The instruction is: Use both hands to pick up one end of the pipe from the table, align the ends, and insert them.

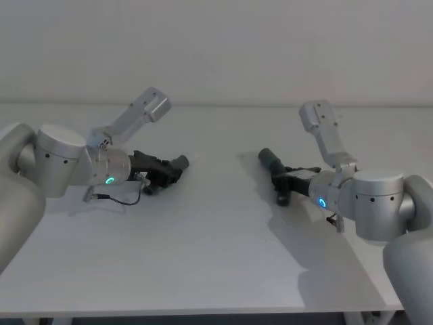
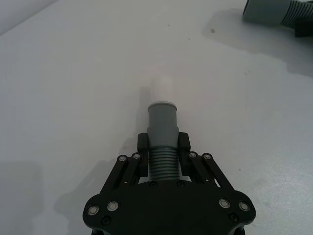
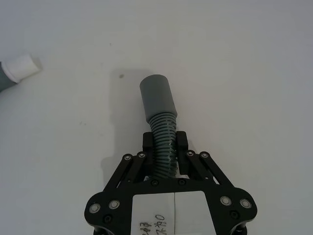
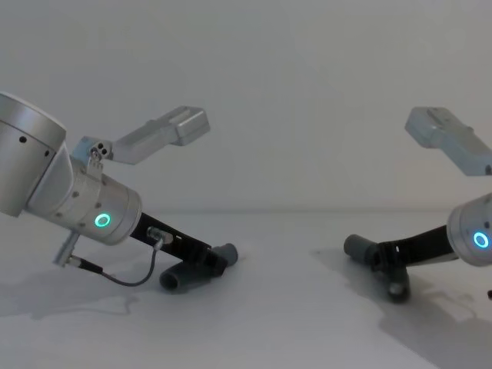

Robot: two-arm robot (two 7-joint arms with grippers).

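Note:
On the left of the table (image 1: 216,264), my left gripper (image 1: 164,172) is shut on a dark-grey pipe piece (image 1: 180,162). In the left wrist view the fingers (image 2: 143,143) clamp its ribbed part, and the grey collar with a white tip (image 2: 162,117) sticks out ahead. On the right, my right gripper (image 1: 284,179) is shut on the other pipe piece (image 1: 268,158). Its ribbed section sits between the fingers (image 3: 182,142), with a wider grey socket (image 3: 157,98) in front. The two free ends point toward each other across a wide gap. Both grippers are low over the table (image 4: 269,323).
The silver arm links (image 1: 145,108) (image 1: 323,128) rise behind each gripper. A thin black cable (image 1: 122,200) loops under the left wrist. The table's front edge (image 1: 203,313) runs along the bottom of the head view.

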